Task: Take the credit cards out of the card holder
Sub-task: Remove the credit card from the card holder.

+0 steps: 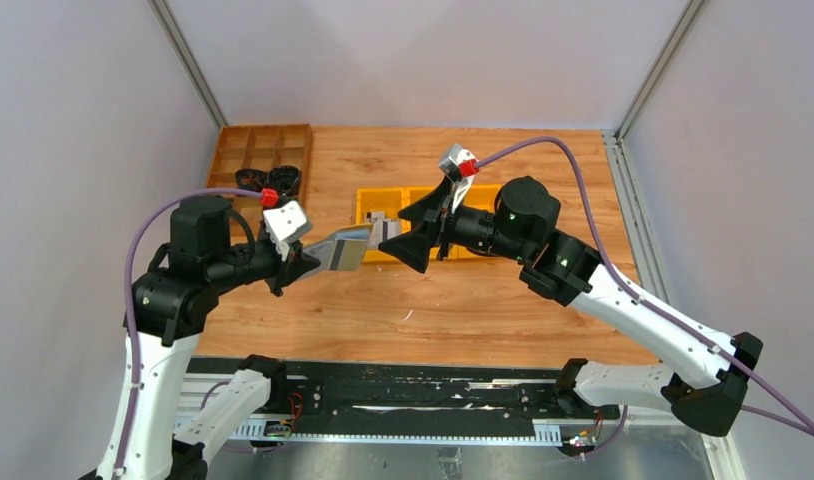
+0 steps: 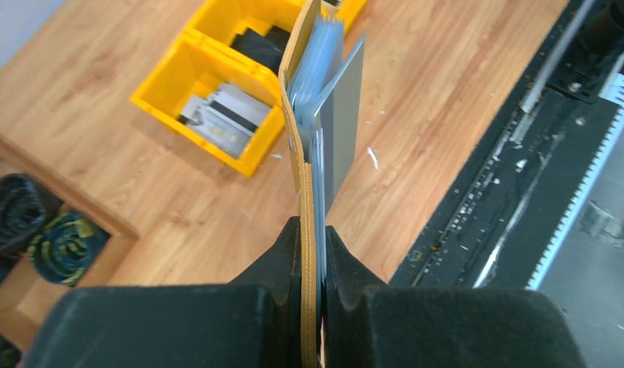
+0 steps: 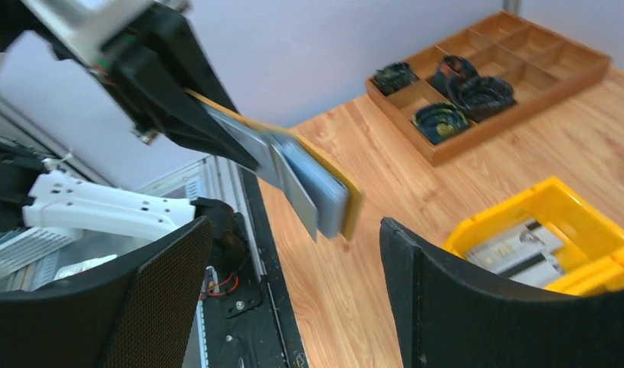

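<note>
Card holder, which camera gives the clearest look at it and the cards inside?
Left wrist view: the card holder fills the centre, edge-on, pinched in the left gripper, with a grey card fanning out. The right wrist view shows it blurred beyond the open right gripper. The top view shows it small.

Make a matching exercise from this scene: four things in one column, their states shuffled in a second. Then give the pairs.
1. card holder
2. right gripper
3. yellow bin
4. wooden tray

A. contains dark coiled items
B. open, holding nothing
C. clamped in the left gripper
D. contains loose cards

Pairs: 1-C, 2-B, 3-D, 4-A
</note>
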